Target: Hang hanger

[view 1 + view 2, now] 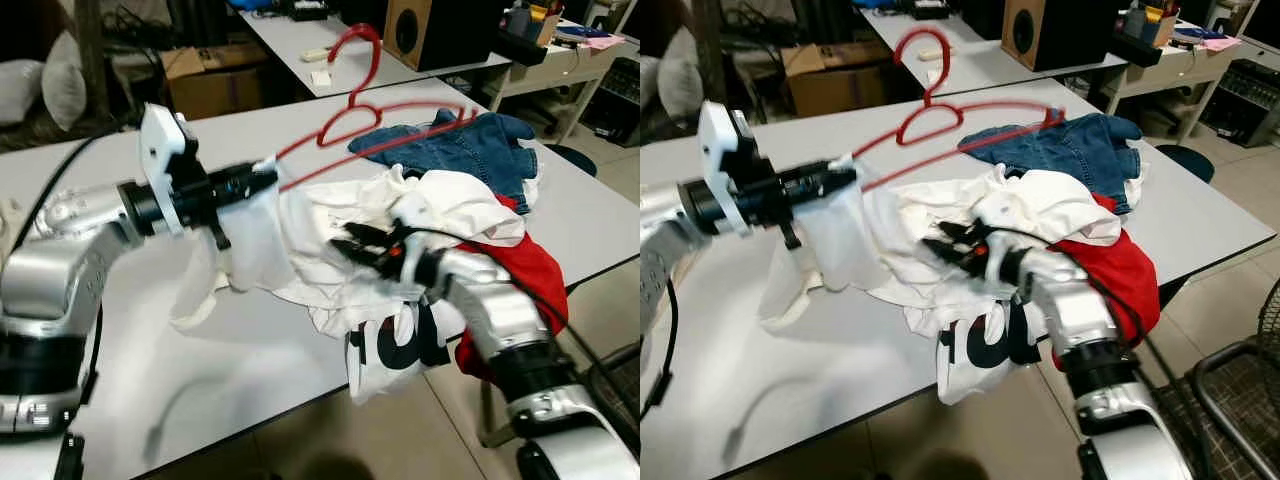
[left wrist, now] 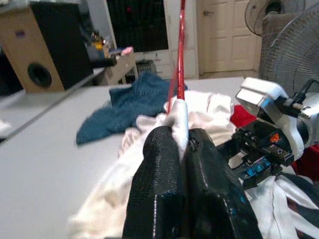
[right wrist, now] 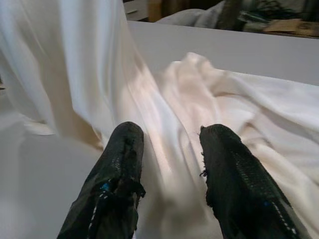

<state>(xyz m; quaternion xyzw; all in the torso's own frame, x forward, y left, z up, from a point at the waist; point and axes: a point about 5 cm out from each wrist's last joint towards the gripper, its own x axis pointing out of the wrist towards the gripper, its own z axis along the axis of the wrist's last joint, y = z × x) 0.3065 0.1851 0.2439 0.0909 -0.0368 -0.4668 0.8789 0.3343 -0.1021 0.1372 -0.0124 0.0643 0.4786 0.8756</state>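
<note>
Red wire forms the hanger (image 1: pixel 385 118), which is held up in the air above the grey worktop (image 1: pixel 240 330), its hook uppermost and its lower bar slanting down toward the left gripper (image 1: pixel 262 178). That gripper's fingers (image 2: pixel 159 174) are pressed together, pinching one end of the hanger along with a fold of the white garment (image 1: pixel 255 240), which hangs down from the grip to the worktop. The rest of the white cloth spreads into the heap of clothes beside it. In that heap lie a pair of blue jeans (image 1: pixel 460 145) on the far side, a red garment (image 1: pixel 530 275) at the near edge, and a white shirt (image 1: pixel 395 345) drooping over the worktop's edge. The shirt carries large black lettering, but the folds hide too much of it to be read. The right gripper (image 1: pixel 355 245) sits low over the white cloth in the middle of the heap, its fingers (image 3: pixel 122 154) spread apart with cloth between and beneath them, not closed on anything. Behind the worktop stand a wooden speaker (image 1: pixel 425 30) on a second table and a cardboard box (image 1: pixel 215 75) on the floor.
</note>
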